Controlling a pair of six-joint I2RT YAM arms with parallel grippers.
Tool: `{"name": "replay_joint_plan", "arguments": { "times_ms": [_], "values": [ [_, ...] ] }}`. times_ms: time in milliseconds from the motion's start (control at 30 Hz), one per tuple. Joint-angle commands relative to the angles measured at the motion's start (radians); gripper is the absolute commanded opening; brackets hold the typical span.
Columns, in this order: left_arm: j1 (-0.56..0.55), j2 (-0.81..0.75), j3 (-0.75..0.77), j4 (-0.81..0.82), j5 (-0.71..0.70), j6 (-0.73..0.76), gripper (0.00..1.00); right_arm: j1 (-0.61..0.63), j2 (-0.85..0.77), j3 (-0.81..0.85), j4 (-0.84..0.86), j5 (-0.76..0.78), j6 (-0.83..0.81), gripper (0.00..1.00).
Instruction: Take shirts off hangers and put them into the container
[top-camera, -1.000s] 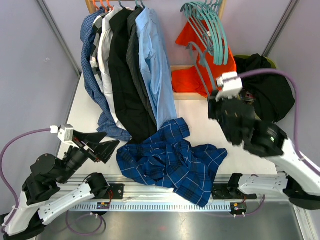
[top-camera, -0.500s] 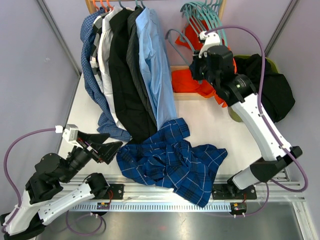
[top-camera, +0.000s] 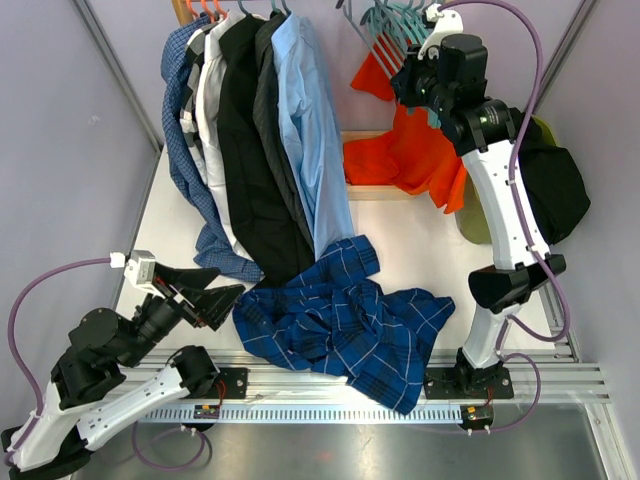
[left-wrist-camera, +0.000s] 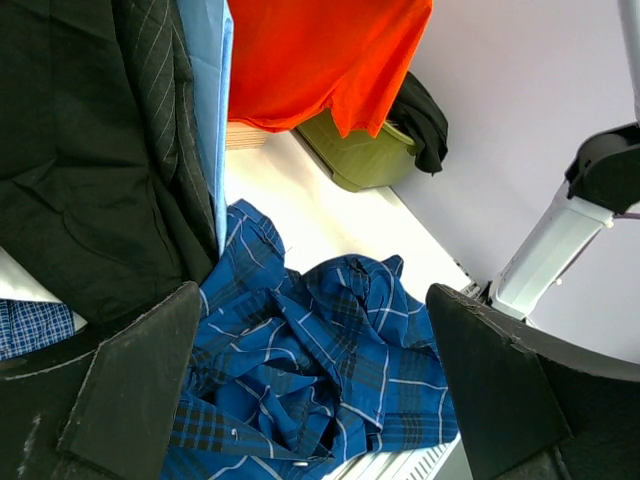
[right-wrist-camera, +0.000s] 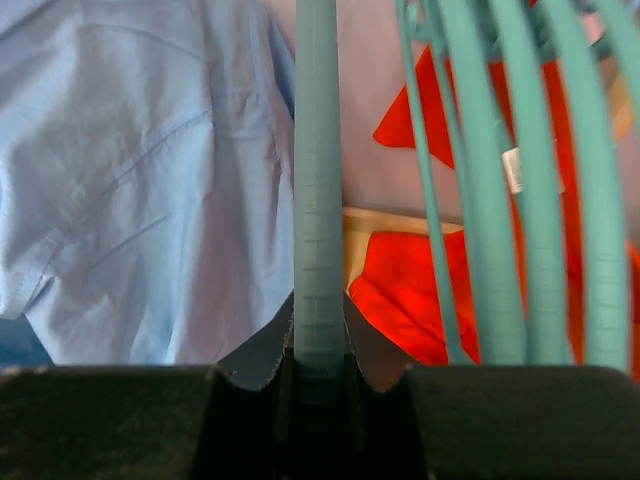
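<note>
One teal hanger (right-wrist-camera: 318, 200) clamped in right gripper (right-wrist-camera: 318, 372) | to be hung squarely beside empty hangers (right-wrist-camera: 520, 200) (before release) | left gripper (top-camera: 208, 288) spread, empty

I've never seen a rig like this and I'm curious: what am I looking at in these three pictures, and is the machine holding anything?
These are two robot arms bolted to the near edge of a table. The wide picture looks down from above; the other two come from a camera on each wrist. The left gripper is open and empty, beside a dark blue checked shirt crumpled on the table. The right gripper, up at the back, is shut on a teal hanger. More shirts hang at the back, beside an orange garment. At the right stands a green tub with a black shirt draped over it.
</note>
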Motion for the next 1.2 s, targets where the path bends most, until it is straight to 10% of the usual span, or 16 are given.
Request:
{"name": "replay_joint_plan", "arguments": {
  "times_ms": [0, 433, 500, 600, 900, 1167],
  "values": [
    [0.001, -0.009, 0.014, 0.041, 0.01, 0.002, 0.99, -0.016, 0.023, 0.038, -0.001, -0.07, 0.036, 0.0],
    [0.003, 0.025, 0.002, 0.075, 0.021, 0.0, 0.99, -0.017, -0.162, -0.364, 0.147, -0.078, 0.052, 0.0],
    [0.003, 0.027, 0.003, 0.074, 0.023, 0.0, 0.99, -0.016, -0.19, -0.416, 0.151, -0.082, 0.052, 0.54],
    [0.001, 0.028, 0.005, 0.066, 0.023, -0.004, 0.99, 0.004, -0.285, -0.536, 0.183, -0.101, 0.053, 0.98],
    [0.001, 0.01, -0.014, 0.048, 0.015, -0.029, 0.99, 0.395, -0.786, -1.178, 0.236, 0.137, 0.137, 0.99],
    [0.001, 0.005, -0.031, 0.038, 0.018, -0.047, 0.99, 0.861, -0.873, -1.578, 0.217, 0.37, 0.553, 0.99]
  ]
}}
